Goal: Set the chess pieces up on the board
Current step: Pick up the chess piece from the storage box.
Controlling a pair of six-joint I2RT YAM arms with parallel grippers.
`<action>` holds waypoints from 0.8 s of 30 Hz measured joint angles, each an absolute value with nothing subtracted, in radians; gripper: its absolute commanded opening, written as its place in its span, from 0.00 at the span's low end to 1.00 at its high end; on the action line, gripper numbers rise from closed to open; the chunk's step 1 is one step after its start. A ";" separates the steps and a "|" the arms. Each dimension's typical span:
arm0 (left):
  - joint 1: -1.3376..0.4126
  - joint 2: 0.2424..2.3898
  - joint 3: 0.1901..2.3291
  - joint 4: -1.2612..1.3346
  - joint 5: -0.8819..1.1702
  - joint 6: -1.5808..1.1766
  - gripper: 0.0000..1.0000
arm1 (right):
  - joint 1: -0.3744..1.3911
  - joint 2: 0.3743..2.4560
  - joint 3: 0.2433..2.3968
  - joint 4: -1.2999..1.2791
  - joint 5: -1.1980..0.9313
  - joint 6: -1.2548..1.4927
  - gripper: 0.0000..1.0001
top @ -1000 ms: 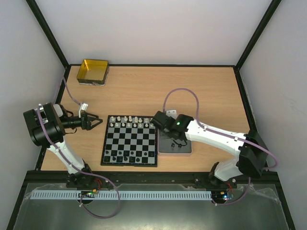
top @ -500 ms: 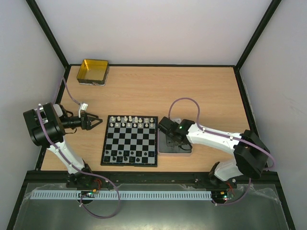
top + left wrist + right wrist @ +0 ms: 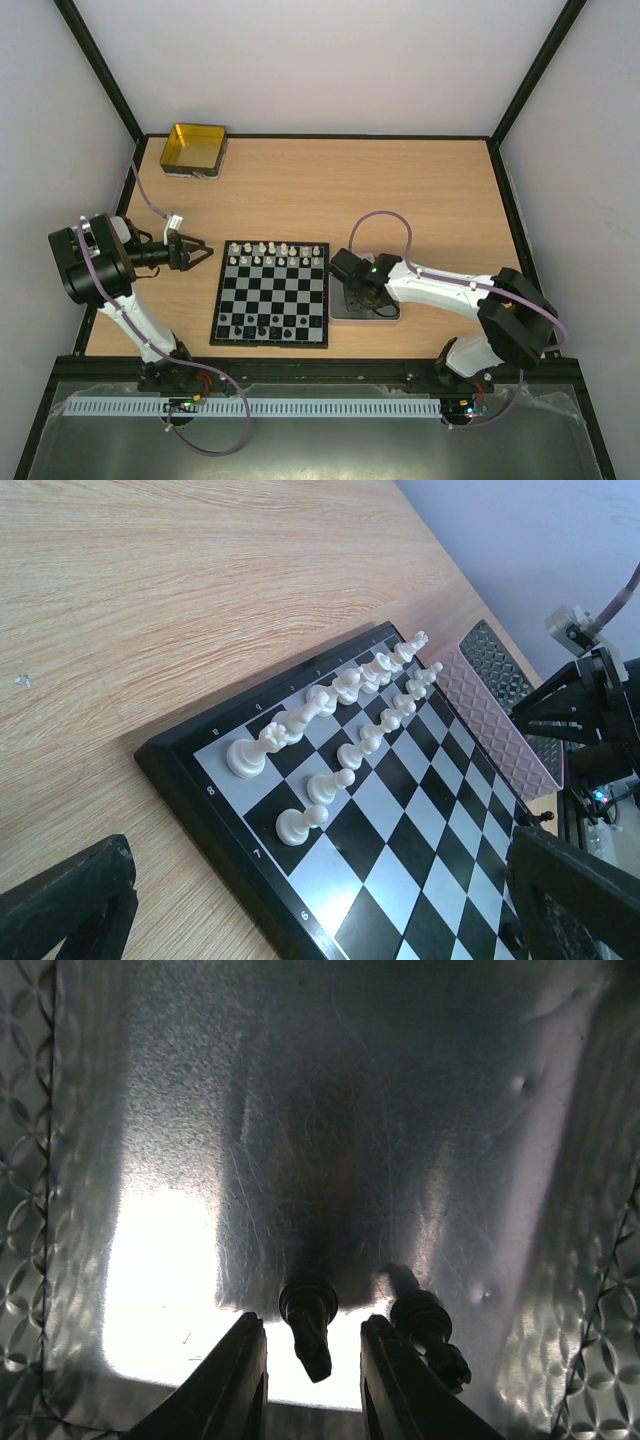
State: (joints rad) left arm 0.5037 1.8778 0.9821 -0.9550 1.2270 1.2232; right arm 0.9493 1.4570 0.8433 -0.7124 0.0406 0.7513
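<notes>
The right gripper (image 3: pixel 312 1345) reaches into the silver tray (image 3: pixel 160 1160) just right of the board (image 3: pixel 270 295), jaws narrowly apart around a tiny black chess piece (image 3: pixel 308 1320) standing upright, not yet clamped. Next, I'd judge, they must close and carry it across. Two rows of white pieces (image 3: pixel 340 695) stand along the board's far edge; the left gripper (image 3: pixel 200 255) hovers beside it, jaws spread wide.

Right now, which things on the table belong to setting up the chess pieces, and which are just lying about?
For the job: board; white pieces on it; black pieces in the silver tray.
Lying about: gold tin.
</notes>
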 measured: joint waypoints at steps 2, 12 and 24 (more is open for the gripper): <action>0.504 1.878 0.982 -0.955 1.227 1.223 1.00 | 0.949 1.458 0.833 -0.704 0.032 0.751 0.24; 0.504 1.878 0.982 -0.956 1.227 1.224 1.00 | 0.949 1.489 0.820 -0.667 0.014 0.743 0.15; 0.504 1.878 0.982 -0.956 1.227 1.224 1.00 | 0.949 1.517 0.825 -0.655 0.042 0.736 0.02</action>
State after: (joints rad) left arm 0.5037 1.8778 0.9821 -0.9558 1.2270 1.2236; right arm 0.9489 1.5166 0.8253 -0.6548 0.0422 0.7364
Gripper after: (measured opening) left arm 0.997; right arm 0.042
